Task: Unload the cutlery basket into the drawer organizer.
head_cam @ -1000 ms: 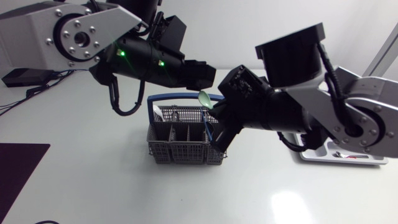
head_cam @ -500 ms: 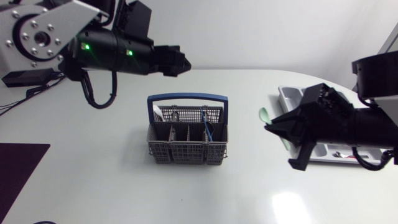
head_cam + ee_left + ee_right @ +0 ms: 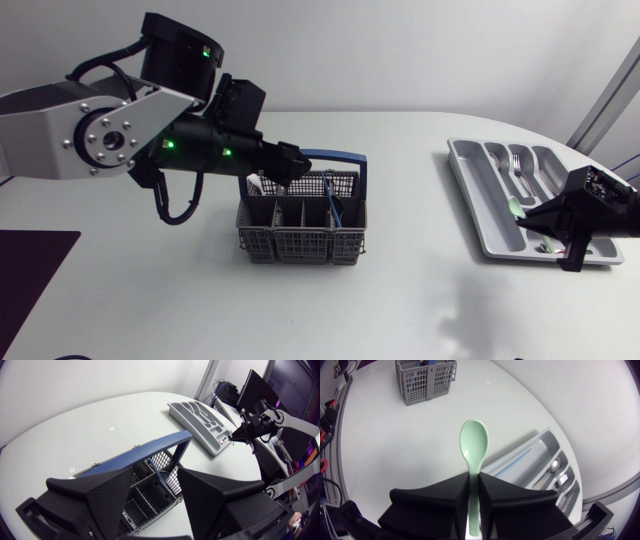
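1. White desk (image 3: 150, 300) carries a grey cutlery basket (image 3: 300, 243) with a blue handle at centre and a grey drawer organizer (image 3: 468, 195) well apart, to its right.
2. Left jaws: wide open, empty, poised above the basket's handle.
3. Right jaws: closed on the handle of a pale green spoon (image 3: 474, 445), bowl forward, over the organizer.
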`<action>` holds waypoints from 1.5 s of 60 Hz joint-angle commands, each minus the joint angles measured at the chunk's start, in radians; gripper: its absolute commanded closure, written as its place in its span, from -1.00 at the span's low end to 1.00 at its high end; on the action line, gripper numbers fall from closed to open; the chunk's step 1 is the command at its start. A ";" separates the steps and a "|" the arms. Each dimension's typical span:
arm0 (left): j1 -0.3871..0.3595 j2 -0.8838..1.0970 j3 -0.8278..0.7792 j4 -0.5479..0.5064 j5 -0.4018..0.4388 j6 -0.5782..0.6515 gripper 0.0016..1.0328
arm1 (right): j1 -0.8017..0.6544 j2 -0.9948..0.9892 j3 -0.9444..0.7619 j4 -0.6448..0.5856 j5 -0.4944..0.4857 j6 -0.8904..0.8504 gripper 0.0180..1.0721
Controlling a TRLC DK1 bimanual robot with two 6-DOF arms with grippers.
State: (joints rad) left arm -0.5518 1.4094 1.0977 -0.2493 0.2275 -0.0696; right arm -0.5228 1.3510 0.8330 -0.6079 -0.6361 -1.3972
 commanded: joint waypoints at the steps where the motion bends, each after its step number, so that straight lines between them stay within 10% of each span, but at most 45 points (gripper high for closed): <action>1: -0.008 0.025 -0.033 0.016 -0.002 0.017 -0.21 | -0.069 0.100 0.078 -0.024 -0.010 -0.160 0.88; 20: -0.048 0.059 -0.071 0.058 -0.002 0.014 -0.21 | -0.192 0.395 0.310 -0.092 0.119 -0.471 0.88; 49: -0.051 0.080 -0.108 0.134 -0.005 -0.041 -0.21 | -0.204 0.539 0.275 0.138 0.262 -0.612 0.87; 70: -0.068 0.094 -0.111 0.177 -0.007 -0.067 -0.21 | -0.235 0.481 0.241 0.174 0.273 -0.612 0.09; 90: -0.092 0.138 -0.102 0.222 -0.022 -0.087 -0.21 | -0.227 0.326 0.287 -0.079 0.185 -0.267 -0.58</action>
State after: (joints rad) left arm -0.6399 1.5131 1.0096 -0.0448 0.2199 -0.1314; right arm -0.7547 1.6890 1.0962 -0.6308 -0.4248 -1.7710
